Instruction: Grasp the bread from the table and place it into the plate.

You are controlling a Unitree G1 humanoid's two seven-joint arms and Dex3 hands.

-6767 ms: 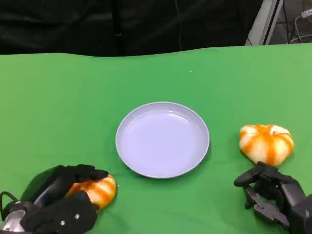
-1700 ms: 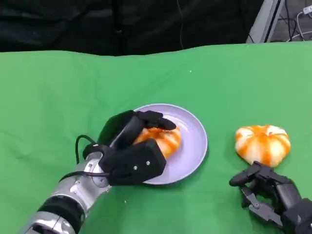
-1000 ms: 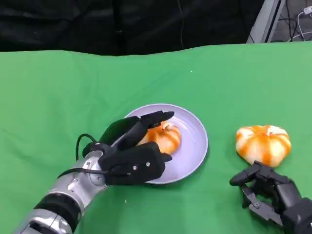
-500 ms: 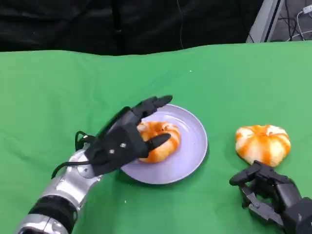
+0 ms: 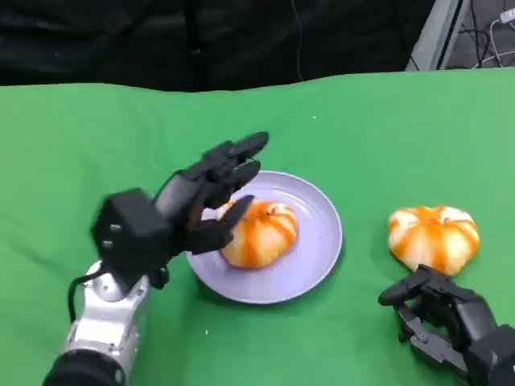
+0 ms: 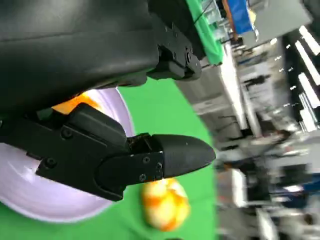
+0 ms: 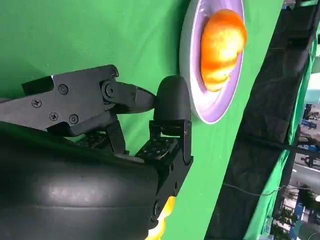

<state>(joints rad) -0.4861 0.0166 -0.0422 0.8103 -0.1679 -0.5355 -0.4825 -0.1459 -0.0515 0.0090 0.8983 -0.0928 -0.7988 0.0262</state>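
An orange-and-white bread (image 5: pixel 259 233) lies on the lavender plate (image 5: pixel 322 253) at the table's middle. My left hand (image 5: pixel 173 213) hovers above the plate's left edge with fingers spread and nothing in it, just clear of the bread. The left wrist view shows its fingers (image 6: pixel 150 160) over the plate (image 6: pixel 30 200) and a sliver of that bread (image 6: pixel 75 102). A second bread (image 5: pixel 434 237) sits on the green cloth to the right. My right hand (image 5: pixel 447 322) rests just in front of it, empty, fingers bent and closed. In the right wrist view the plate (image 7: pixel 192 90) carries the bread (image 7: pixel 222 45).
The green cloth (image 5: pixel 96 145) covers the whole table, with a black backdrop (image 5: pixel 161 40) behind its far edge. The second bread (image 6: pixel 165 205) also appears beyond the left hand's fingers. A metal frame (image 5: pixel 434 32) stands at the back right.
My left hand let go of the bread, which now rests on the plate, then rose and drew back to the left with fingers spread. The right hand stayed put.
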